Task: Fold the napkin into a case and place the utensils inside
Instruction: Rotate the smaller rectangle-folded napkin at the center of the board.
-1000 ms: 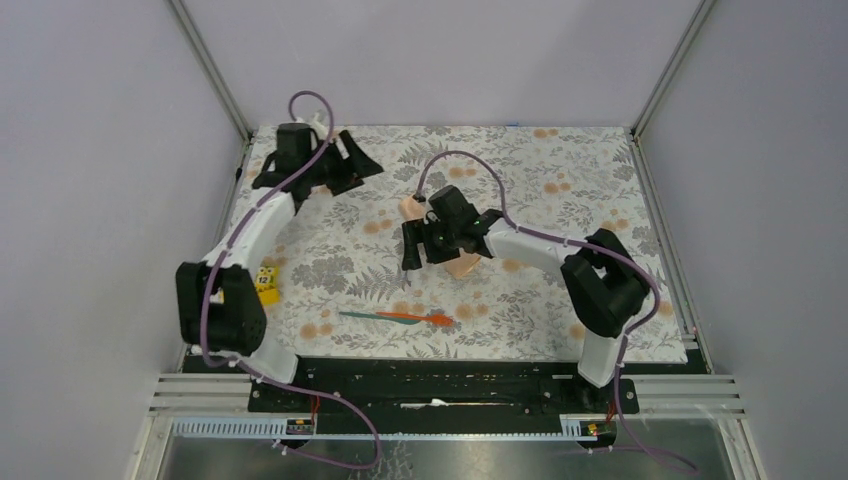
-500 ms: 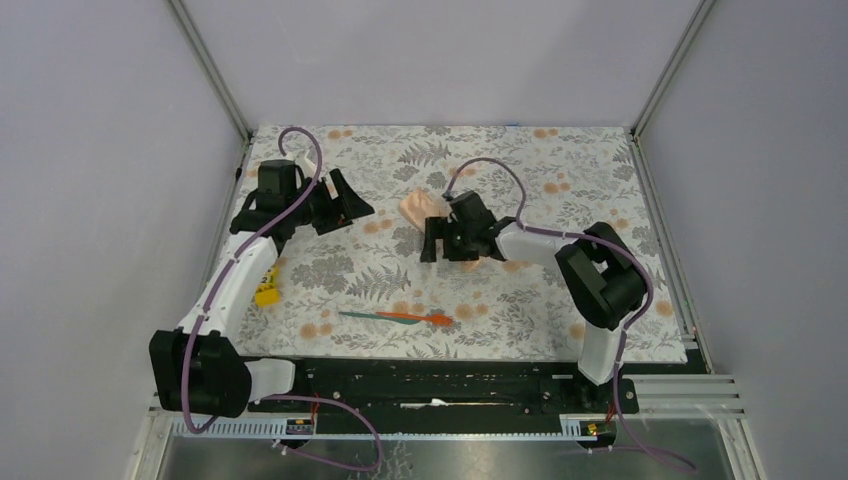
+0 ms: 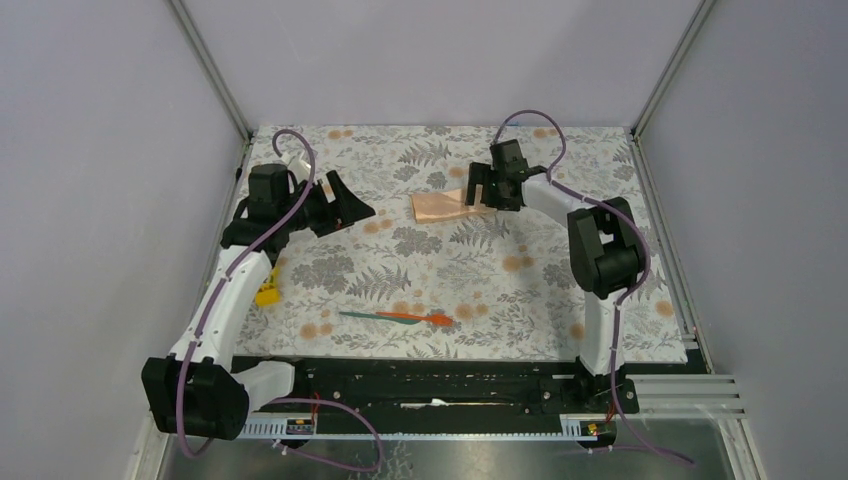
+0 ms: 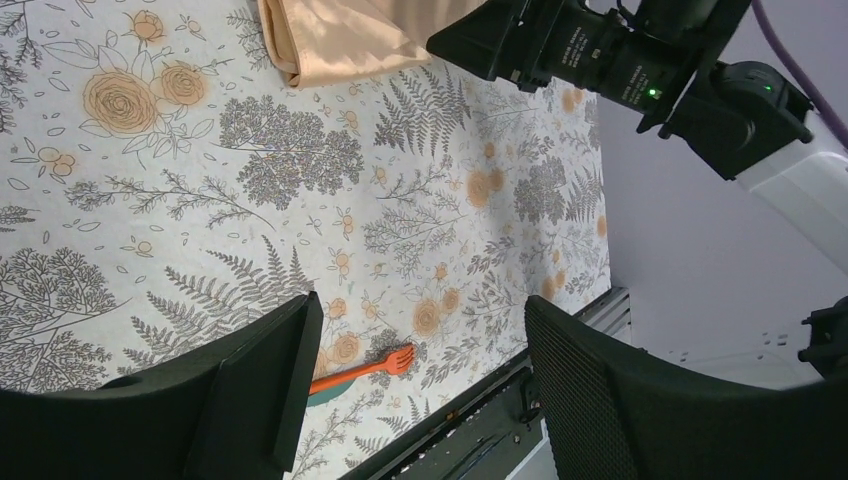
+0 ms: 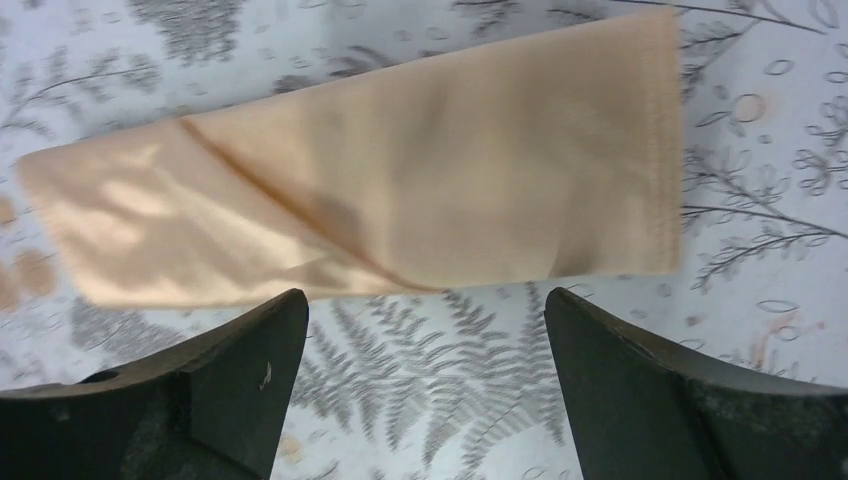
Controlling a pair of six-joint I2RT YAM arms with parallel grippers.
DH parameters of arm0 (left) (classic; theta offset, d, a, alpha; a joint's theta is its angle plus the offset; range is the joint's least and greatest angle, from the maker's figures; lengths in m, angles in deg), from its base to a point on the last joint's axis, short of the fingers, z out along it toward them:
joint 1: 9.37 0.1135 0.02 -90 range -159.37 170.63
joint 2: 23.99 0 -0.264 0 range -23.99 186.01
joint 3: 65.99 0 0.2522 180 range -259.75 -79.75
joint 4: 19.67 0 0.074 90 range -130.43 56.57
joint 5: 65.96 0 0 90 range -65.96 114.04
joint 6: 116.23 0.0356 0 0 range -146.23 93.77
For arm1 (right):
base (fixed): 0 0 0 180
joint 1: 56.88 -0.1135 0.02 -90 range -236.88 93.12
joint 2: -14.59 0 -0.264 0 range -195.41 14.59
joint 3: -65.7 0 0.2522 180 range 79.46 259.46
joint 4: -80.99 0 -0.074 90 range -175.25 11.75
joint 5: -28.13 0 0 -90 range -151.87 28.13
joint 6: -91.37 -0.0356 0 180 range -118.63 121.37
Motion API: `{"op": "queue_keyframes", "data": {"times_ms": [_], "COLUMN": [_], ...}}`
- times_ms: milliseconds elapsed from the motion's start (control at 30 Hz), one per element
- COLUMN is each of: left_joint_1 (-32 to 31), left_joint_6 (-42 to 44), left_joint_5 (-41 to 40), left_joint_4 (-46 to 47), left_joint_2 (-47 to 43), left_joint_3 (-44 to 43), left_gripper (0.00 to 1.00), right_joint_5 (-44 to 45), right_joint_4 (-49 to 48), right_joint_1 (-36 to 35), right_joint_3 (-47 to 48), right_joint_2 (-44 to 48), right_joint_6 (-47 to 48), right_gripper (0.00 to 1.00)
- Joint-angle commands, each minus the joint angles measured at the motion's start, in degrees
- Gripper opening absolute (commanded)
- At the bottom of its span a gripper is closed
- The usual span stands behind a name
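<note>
Right wrist shows right claw (image 5: pixel 425 310) spread above the folded napkin (image 5: pixel 400 170).

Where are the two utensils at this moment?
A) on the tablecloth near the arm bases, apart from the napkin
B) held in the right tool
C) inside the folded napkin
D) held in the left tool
A: the utensils lie on the tablecloth by the near edge, far from the napkin.

Plain lilac-grey walls (image 3: pixel 430 60) and metal corner posts (image 3: pixel 210 70) enclose a floral-print tablecloth (image 3: pixel 480 280) under even light
</note>
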Motion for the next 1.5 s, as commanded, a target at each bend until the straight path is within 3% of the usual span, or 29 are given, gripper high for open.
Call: {"op": "queue_keyframes", "data": {"times_ms": [0,100,400,667,1100,1467], "left_joint_1": [0.0,0.0,0.0,0.0,0.0,0.0], "left_joint_6": [-0.4,-1.0,-0.7,-0.8,-1.0,-0.9], "left_joint_5": [1.5,1.7,0.3,0.1,1.2,2.9], "left_joint_4": [1.5,2.1,-0.5,-0.9,0.0,1.0], "left_joint_2": [-2.6,-2.2,-4.0,-5.0,-5.1,-4.7], "left_joint_3": [1.1,1.1,0.7,1.8,2.0,2.4], "left_gripper": [0.80,0.80,0.81,0.81,0.82,0.82], "right_joint_5": [-4.1,-3.7,-9.2,-10.6,-15.7,-2.9], "right_joint_4": [4.0,3.1,2.9,4.1,9.6,16.2], "right_joint_1": [-5.0,-7.7,-10.0,-13.2,-14.7,-9.1], "right_joint_3": [2.7,7.6,29.5,37.5,19.5,-4.6], "right_joint_2": [6.4,4.0,-17.1,-26.5,-16.2,3.1], "right_joint_6": [-2.8,-2.4,-1.0,0.6,3.9,9.9], "right_gripper": [0.96,0.97,0.99,1.00,0.97,0.97]}}
